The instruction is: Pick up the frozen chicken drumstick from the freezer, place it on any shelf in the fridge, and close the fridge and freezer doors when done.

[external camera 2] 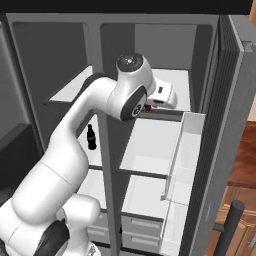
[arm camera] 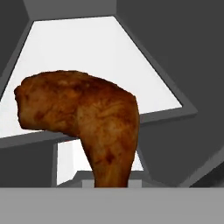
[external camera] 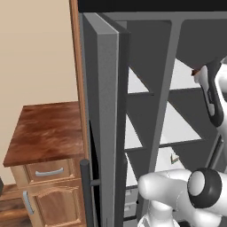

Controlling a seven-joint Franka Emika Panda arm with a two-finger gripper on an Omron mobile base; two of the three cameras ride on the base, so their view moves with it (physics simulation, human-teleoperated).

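At far left in the left base view stands a wooden cabinet (external camera: pixel 46 177) with a glossy reddish worktop (external camera: pixel 46 131) and pale metal pulls. Beside it the freezer door (external camera: pixel 104 111) stands open, a flat grey slab seen edge-on, with a dark bar handle (external camera: pixel 86 190) low down. Past it are the white shelves (external camera: pixel 177 122) of the grey unit.

In the right base view the white arm (external camera 2: pixel 75 145) rises from the lower left, bends at a dark-capped joint and reaches right, into the fridge (external camera 2: pixel 160 100), at the level of its upper shelf (external camera 2: pixel 170 82). A small black bottle (external camera 2: pixel 91 137) stands on a freezer shelf (external camera 2: pixel 95 155) behind the arm. The hand (external camera 2: pixel 150 106) sits just over the front edge of that upper shelf; the fridge door (external camera 2: pixel 235 125) stands open at right, its clear-white bins (external camera 2: pixel 182 170) facing in.

In the hand view the drumstick (arm camera: pixel 87 118) hangs before a flat white shelf (arm camera: pixel 109 57): mottled reddish-brown, rough-skinned, bulbous at upper left and tapering downward toward the fingertips. The hand is clamped on the drumstick's narrow end, holding it above the shelf.
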